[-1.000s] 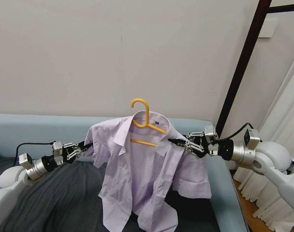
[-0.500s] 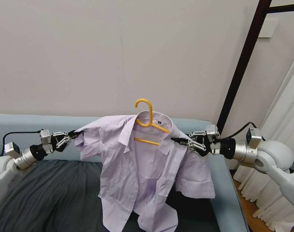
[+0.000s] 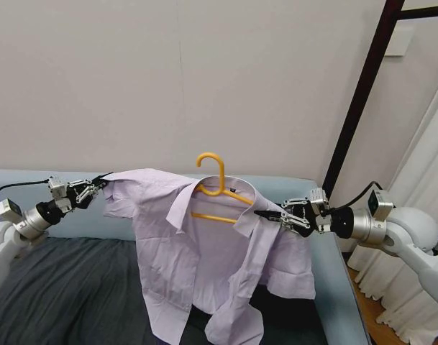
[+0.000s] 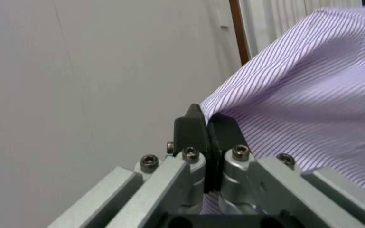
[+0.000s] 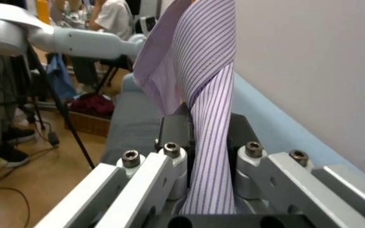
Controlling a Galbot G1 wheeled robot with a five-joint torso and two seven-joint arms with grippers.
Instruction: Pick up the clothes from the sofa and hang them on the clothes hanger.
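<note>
Shirt [image 3: 204, 251], pale lilac with fine stripes, hangs spread in the air above the sofa [image 3: 53, 295]. It is draped over a yellow hanger [image 3: 217, 183] whose hook stands up above the collar, and its lower hem drops toward the seat near the sofa's right end. The left end effector [image 3: 98, 182] is closed on the outstretched end of the cloth, held out level in front of the sofa's back edge toward its left end. In the left wrist view its black fingers [image 4: 190, 129] press together with striped fabric pinched between them. The right end effector [image 3: 267, 214] is clamped on the opposite shoulder, just beside the hanger's arm. In the right wrist view a fold of cloth runs down between its nearly closed fingers. A black pole [image 3: 359, 93] rises past the sofa's right end.
</note>
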